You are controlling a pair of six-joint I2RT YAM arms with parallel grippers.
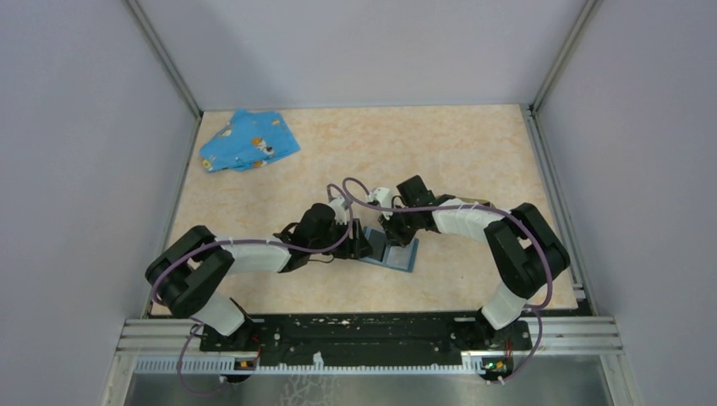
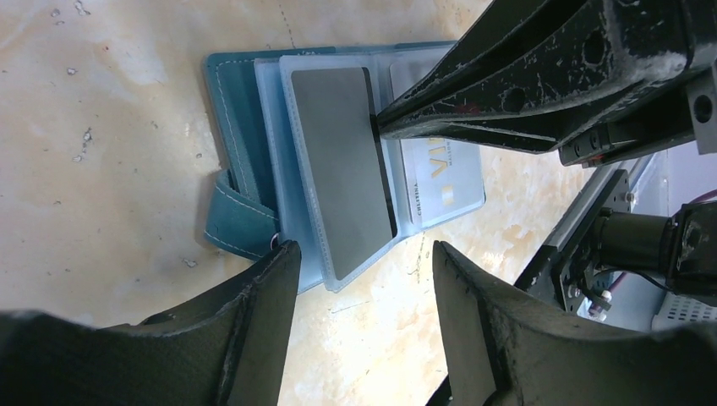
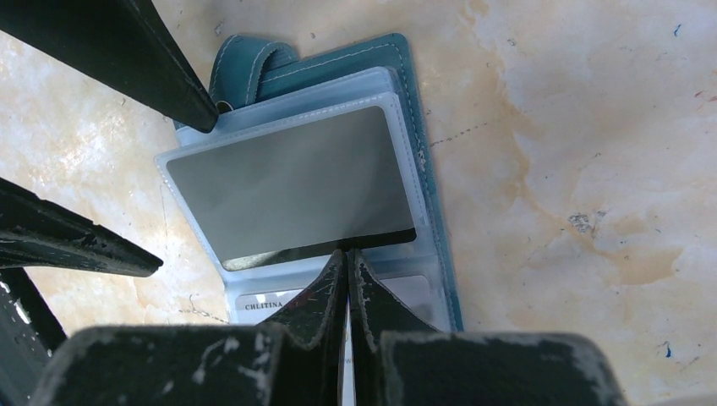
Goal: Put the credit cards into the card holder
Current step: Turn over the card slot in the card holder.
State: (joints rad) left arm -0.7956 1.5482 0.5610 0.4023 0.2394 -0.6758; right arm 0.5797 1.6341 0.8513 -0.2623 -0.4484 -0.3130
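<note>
The card holder (image 1: pixel 404 255) is a teal case lying open on the table, its clear plastic sleeves up (image 2: pixel 232 93) (image 3: pixel 423 110). A dark grey card (image 2: pixel 342 161) (image 3: pixel 287 182) sits almost fully inside the top sleeve. A light card with printed lettering (image 2: pixel 440 182) (image 3: pixel 262 304) lies in the sleeve beneath. My right gripper (image 3: pixel 348 252) (image 1: pixel 391 235) is shut, its joined tips touching the dark card's exposed edge. My left gripper (image 2: pixel 365 254) (image 1: pixel 365 241) is open over bare table at the holder's end, one finger (image 2: pixel 270 279) beside the teal strap (image 2: pixel 237 224). Nothing lies between its fingers.
A blue patterned cloth (image 1: pixel 249 141) lies crumpled at the back left of the table. Grey walls with metal rails enclose the marbled tabletop (image 1: pixel 440 152) on three sides. The two arms meet at the table's middle, close together.
</note>
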